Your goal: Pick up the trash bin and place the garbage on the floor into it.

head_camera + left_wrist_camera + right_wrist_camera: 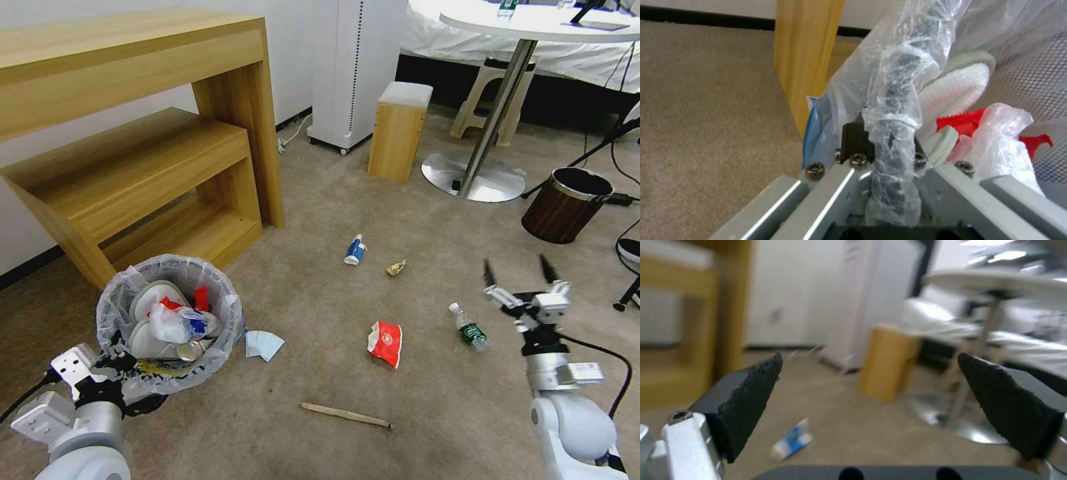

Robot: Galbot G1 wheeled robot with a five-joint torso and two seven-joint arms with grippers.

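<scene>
Low at the left of the head view, the left gripper (117, 365) has its jaws closed on the near rim of the bin (107, 313), pinching the clear liner bag (893, 110) over that rim. Inside the bin lie 2 white slippers (150, 300), red scraps and a crushed can. On the bin's right, a pale blue folded sheet rests on the carpet (320, 300). At the lower right, the right gripper (519, 272) hangs above the carpet with jaws wide apart and nothing between them. Litter is spread on the carpet between the 2 arms: a wooden stick (345, 415) nearest, a red wrapper (385, 343), a small green-labelled bottle (468, 327) just left of the right gripper, then a blue-and-white tube (355, 250) and a small crumpled wrapper (396, 268) farther off. Behind the bin stands a wooden shelf unit (147, 133). Beyond the litter are a wooden stool (399, 131), a round worktop's metal foot (473, 177) and a brown bin (565, 204).
</scene>
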